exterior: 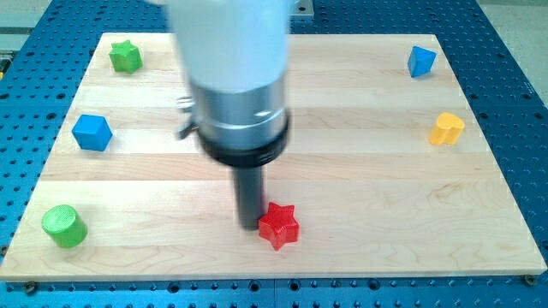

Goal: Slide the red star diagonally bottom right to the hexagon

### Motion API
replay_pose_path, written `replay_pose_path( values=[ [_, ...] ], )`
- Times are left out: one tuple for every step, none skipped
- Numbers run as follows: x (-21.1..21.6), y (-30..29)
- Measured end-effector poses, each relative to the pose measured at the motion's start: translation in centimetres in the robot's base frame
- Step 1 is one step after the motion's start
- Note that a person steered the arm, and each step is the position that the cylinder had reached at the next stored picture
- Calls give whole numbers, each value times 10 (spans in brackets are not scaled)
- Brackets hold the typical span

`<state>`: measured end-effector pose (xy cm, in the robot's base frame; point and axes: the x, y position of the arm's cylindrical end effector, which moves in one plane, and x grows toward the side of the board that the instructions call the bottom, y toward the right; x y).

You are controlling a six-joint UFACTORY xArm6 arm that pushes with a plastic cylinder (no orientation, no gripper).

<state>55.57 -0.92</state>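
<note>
While my tip (pixel 249 226) rests on the pale wooden surface (pixel 360 171), the red plastic star (pixel 279 225) sits touching its right side; this rod has no claw to open.

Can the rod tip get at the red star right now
Probably yes. My tip sits right beside the red star, on the star's left in the view, seemingly touching it, with nothing between them.

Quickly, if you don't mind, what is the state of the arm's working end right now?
No gripper, only a rod: my tip sits on the board, against the red star's left side, holding nothing.
</note>
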Motion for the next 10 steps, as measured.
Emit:
replay_pose_path(
  values=[
    [-3,45],
    [-3,64],
    [-3,37],
    [-2,-3],
    [32,-3],
    [42,14],
    [42,54],
    [42,99],
    [42,143],
    [42,156]
  ],
)
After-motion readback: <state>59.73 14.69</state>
